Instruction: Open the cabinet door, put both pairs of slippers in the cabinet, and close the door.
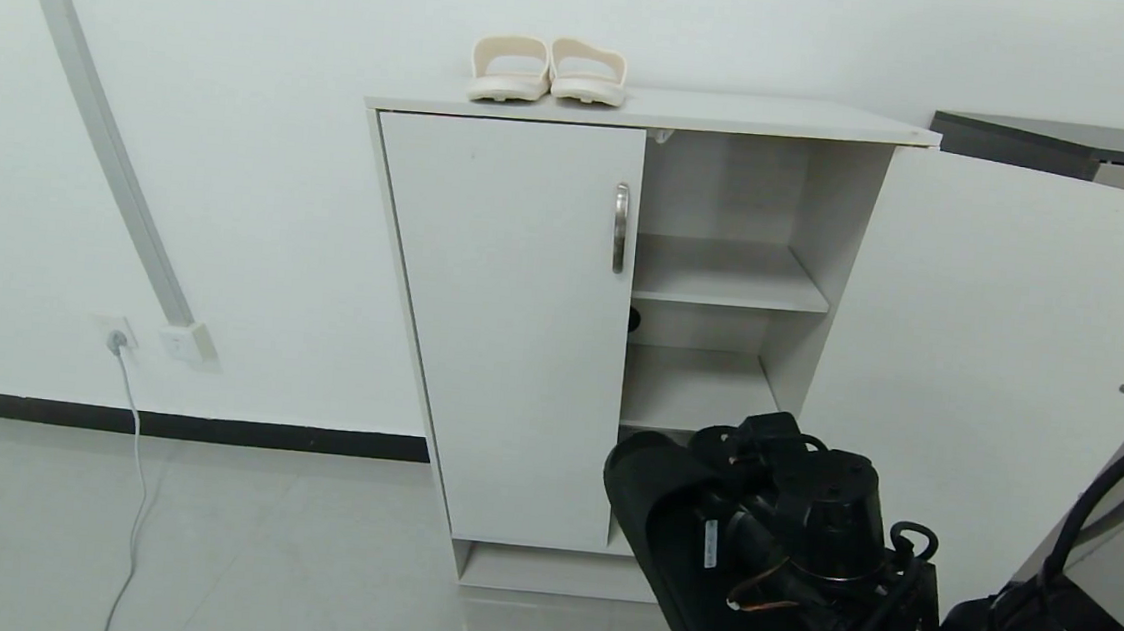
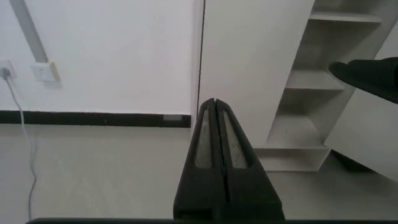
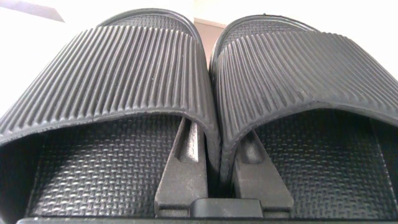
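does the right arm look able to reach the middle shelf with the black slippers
Probably yes: the right door is wide open, the middle shelf looks bare, and the right hand holding the black slippers is just before it, nothing between.

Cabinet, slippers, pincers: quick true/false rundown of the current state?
1. The right door is open. True.
2. The cream slippers sit on a shelf inside. False: they sit on the cabinet top.
3. The right pincer grips the black slippers. True.
4. The left pincer is open around a slipper. False: it is shut and empty.
5. The left door is closed. True.
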Robot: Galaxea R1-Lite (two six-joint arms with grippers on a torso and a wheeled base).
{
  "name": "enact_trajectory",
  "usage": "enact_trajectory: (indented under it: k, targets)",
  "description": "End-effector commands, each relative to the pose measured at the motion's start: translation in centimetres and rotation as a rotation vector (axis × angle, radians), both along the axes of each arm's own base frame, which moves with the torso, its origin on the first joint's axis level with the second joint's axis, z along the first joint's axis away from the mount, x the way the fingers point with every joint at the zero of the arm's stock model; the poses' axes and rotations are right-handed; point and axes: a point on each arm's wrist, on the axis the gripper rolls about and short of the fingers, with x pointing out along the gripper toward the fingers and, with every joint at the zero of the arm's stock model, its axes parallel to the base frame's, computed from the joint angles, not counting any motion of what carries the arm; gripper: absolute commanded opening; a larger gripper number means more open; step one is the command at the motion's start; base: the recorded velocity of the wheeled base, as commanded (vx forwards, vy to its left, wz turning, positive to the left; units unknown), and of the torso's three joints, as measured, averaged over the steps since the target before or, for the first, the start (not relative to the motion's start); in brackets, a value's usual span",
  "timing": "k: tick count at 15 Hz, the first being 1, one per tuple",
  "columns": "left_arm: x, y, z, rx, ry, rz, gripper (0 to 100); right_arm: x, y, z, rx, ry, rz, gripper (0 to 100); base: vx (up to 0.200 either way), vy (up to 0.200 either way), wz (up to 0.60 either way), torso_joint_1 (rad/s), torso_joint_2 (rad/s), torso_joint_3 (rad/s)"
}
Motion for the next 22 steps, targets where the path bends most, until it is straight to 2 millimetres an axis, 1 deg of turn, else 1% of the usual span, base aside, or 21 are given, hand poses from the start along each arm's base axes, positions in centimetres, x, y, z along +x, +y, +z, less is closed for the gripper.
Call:
enact_trajectory:
  k: [1,4,5,6,8,9,12,14,15,16,17,19,22]
  targets:
    - [0.0,-0.1,0.0,0.023,0.002,-0.04,0,-0.2,0.1,-0.1,-0.004,0.004,0.005,0,0.0,0.0,0.0,0.0,0.0,0.0]
    - [0.0,0.0,-0.4,0.028,0.042,-0.009,0,-0.4,0.4,-0.3,-0.008,0.008,0.017,0,0.0,0.0,0.0,0.0,0.0,0.0]
    - [0.0,0.2,-0.4,0.032,0.04,0.077,0,-0.5,0.4,-0.3,-0.006,0.008,0.02,0,0.0,0.0,0.0,0.0,0.0,0.0]
    - [0.0,0.1,-0.4,0.037,0.04,0.049,0,-0.5,0.5,-0.4,-0.007,0.009,0.021,0,0.0,0.0,0.0,0.0,0.0,0.0]
    - [0.0,-0.2,-0.4,0.07,0.034,-0.07,0,-0.5,0.6,-0.6,-0.012,0.013,0.025,0,0.0,0.0,0.0,0.0,0.0,0.0]
    - [0.0,-0.2,-0.4,0.089,0.033,-0.086,0,-0.6,0.6,-0.6,-0.013,0.013,0.027,0,0.0,0.0,0.0,0.0,0.0,0.0]
    - [0.0,-0.2,-0.4,0.067,0.036,-0.081,0,-0.5,1.2,-0.5,-0.018,0.0,0.037,0,0.0,0.0,0.0,0.0,0.0,0.0]
    - [0.0,-0.2,-0.4,0.067,0.036,-0.075,0,0.8,2.3,0.2,0.006,-0.042,0.012,0,0.0,0.0,0.0,0.0,0.0,0.0]
    - [0.0,-0.2,-0.4,0.067,0.036,-0.075,0,1.2,2.7,0.2,-0.002,-0.055,-0.033,0,0.0,0.0,0.0,0.0,0.0,0.0]
    - [0.0,-0.2,-0.4,0.067,0.034,-0.074,0,2.4,3.6,0.1,-0.009,-0.098,-0.149,0,0.0,0.0,0.0,0.0,0.0,0.0]
    - [0.0,-0.2,-0.4,0.067,0.034,-0.074,0,3.2,4.2,0.3,-0.004,-0.12,-0.202,0,0.0,0.0,0.0,0.0,0.0,0.0]
    - [0.0,-0.2,-0.4,0.066,0.034,-0.075,0,3.5,4.3,0.0,-0.036,-0.1,-0.257,0,0.0,0.0,0.0,0.0,0.0,0.0]
    - [0.0,-0.2,-0.4,0.066,0.036,-0.073,0,3.6,4.4,-0.3,-0.024,-0.04,-0.283,0,0.0,0.0,0.0,0.0,0.0,0.0]
